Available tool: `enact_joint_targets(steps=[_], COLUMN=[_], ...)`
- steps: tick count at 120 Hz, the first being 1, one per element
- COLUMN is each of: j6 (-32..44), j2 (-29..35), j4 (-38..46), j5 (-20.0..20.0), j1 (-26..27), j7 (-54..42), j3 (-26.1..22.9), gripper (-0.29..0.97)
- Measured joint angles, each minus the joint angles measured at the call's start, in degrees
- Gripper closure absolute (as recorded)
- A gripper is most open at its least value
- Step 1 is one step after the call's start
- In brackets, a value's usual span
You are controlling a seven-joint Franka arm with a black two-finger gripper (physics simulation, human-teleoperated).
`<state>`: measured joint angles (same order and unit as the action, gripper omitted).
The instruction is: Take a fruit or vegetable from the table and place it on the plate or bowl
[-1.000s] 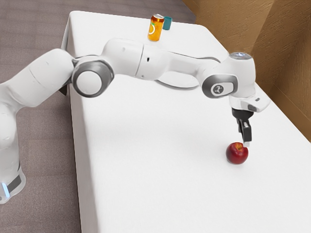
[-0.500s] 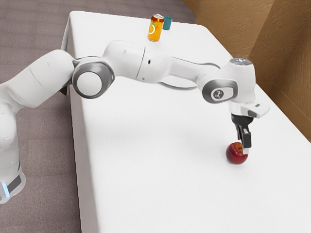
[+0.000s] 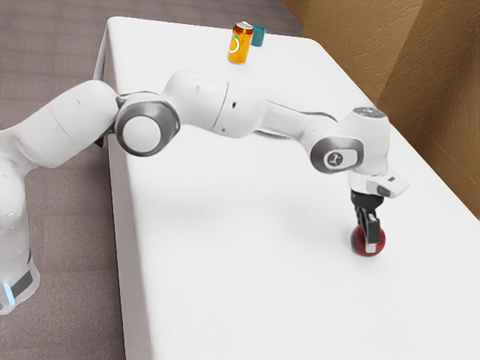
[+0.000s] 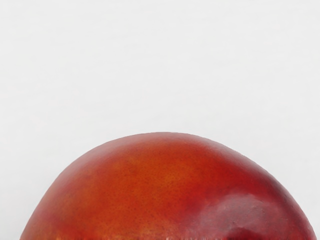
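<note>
Exterior view. White arm (image 3: pixel 225 112) comes in from the exterior view's left, stretched low across a long white table (image 3: pixel 225 240), wrist bent down near the table's edge at the exterior view's right. Black gripper (image 3: pixel 369 234) points straight down and sits right over a red apple (image 3: pixel 358 243); a dark part of it crosses the front of the fruit. The apple sits on the tabletop, close to the edge at the exterior view's right, with a small shadow under it. From where I stand the hand is low enough that the fruit lies within its reach, but I cannot tell whether the gripper is clamped on the apple or merely set around it; the angle hides the contact.

At the far end of the table, well apart from the apple: an orange can (image 3: pixel 241 43) standing upright, and just beside it a small teal cup (image 3: pixel 259 35), partly behind the can. Grey-brown floor (image 3: pixel 52 45) beyond the table at the exterior view's left; brown wall (image 3: pixel 442 67) at its right.

Wrist view. The apple (image 4: pixel 165 195) looms just under the hand, a broad red-orange dome with a darker, glossier crimson patch on one side. Plain white table surface (image 4: pixel 150 60) lies beyond it. The fruit's skin shows fine speckling and a soft highlight across its crown.
</note>
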<state>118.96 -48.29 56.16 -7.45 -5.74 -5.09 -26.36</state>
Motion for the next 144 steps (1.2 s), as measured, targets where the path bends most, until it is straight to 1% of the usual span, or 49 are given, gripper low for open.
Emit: enact_joint_targets(steps=[9,13,19,33,41,49,59,71,77,93,100,111,117,144], j6=[0.1,0.1,0.1,0.3,0.4,0.3,-0.2,-1.9,-3.3,-8.6,-10.7,-13.4,-14.6,-16.9], j2=[-0.5,-0.6,-0.7,-0.6,-0.3,1.0,3.0,6.0,7.6,13.5,15.5,17.4,17.8,17.9], j4=[0.0,0.0,0.0,-0.1,-0.1,-0.2,-0.3,-0.6,-0.7,-0.7,-0.7,-0.7,-0.7,-0.7], j5=[0.2,0.5,0.7,0.3,-0.2,-0.8,-1.8,-2.8,-3.1,-2.5,-1.7,-1.0,-0.7,-0.4], j1=[0.0,0.0,0.0,0.0,0.0,0.0,0.0,-0.2,-0.3,-0.8,-2.4,-5.4,-6.6,-16.2], j7=[0.0,0.0,0.0,0.3,0.6,0.9,1.3,1.8,2.0,2.3,2.3,2.2,2.2,3.4], j3=[0.0,0.0,0.0,0.0,-0.1,-0.1,-0.2,0.1,1.6,8.4,10.4,11.5,12.2,12.7], gripper=[0.00,0.03,0.10,0.32,0.39,0.39,0.43,0.43,0.45,0.46,0.46,0.46,0.47,0.48])
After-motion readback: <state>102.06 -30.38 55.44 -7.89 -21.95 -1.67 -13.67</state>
